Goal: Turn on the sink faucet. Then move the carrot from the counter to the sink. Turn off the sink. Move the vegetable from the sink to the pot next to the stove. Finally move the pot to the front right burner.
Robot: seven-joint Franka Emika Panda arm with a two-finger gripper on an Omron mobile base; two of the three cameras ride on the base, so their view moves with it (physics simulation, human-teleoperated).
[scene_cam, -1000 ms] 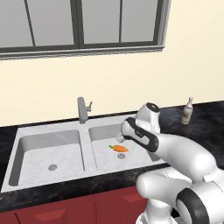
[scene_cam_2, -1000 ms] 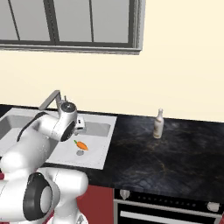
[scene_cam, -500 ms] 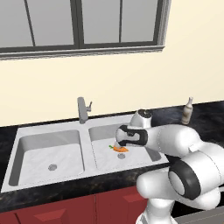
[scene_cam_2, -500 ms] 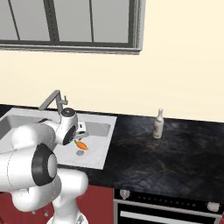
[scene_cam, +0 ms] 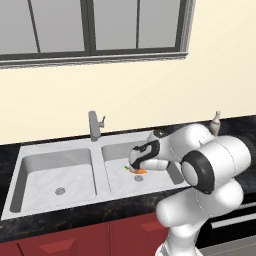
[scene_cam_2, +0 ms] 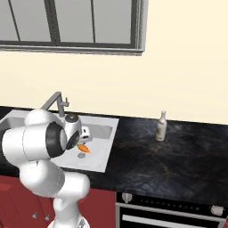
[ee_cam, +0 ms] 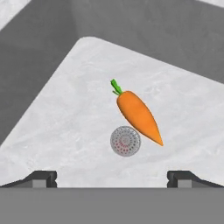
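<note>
- Carrot (ee_cam: 138, 115): flat on the floor of the sink (scene_cam: 30, 165)'s right basin, just beside the drain (ee_cam: 125, 141).
- Handling, judged: light, stiff, smooth; may roll. Pinch mid-body.
- Gripper (ee_cam: 112, 178): jaws spread wide, empty, above carrot.

Left base view: sink (scene_cam: 30, 162) spans left-center of frame, set in counter (scene_cam: 65, 217) running along lower part. Faucet (scene_cam: 93, 126) at rear, center-left, btwn the two basins. Carrot (scene_cam: 139, 171) in right basin, center frame, next to drain (scene_cam: 138, 178). Gripper (scene_cam: 136, 165) just above carrot, jaws wide apart. Bottle (scene_cam: 215, 123) on counter, right edge. Right base view: stove (scene_cam_2: 178, 205) at bottom right. Hand view: carrot upper right of drain, touching its rim.
</note>
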